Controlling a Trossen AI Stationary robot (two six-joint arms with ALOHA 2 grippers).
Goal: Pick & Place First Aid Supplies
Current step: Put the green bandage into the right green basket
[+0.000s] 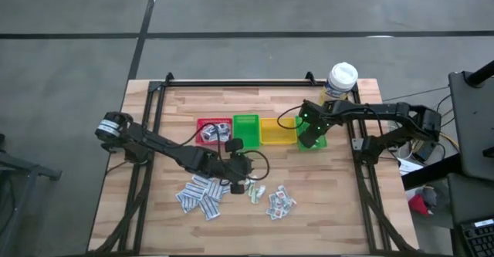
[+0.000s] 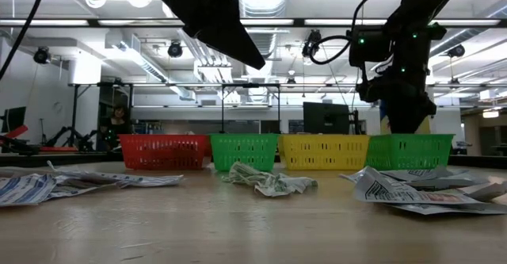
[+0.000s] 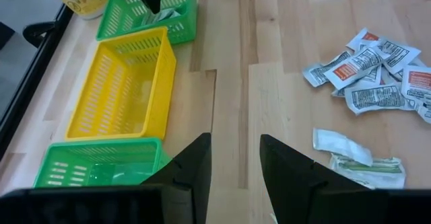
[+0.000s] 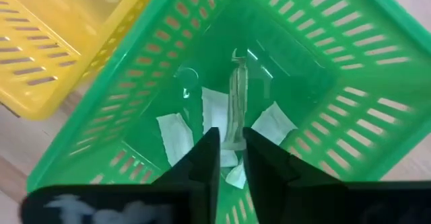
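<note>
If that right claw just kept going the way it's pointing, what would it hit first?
Probably the narrow packet standing between its tips. The right claw points down into the far green bin, with more white packets on the bin's floor just beyond. How far off they lie is hard to judge.

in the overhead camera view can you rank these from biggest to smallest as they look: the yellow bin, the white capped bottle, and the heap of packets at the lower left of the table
1. The heap of packets, spread widest.
2. The yellow bin.
3. The white capped bottle, seen from above; it stands taller, so closer to the camera, and its footprint may look a little enlarged.
</note>
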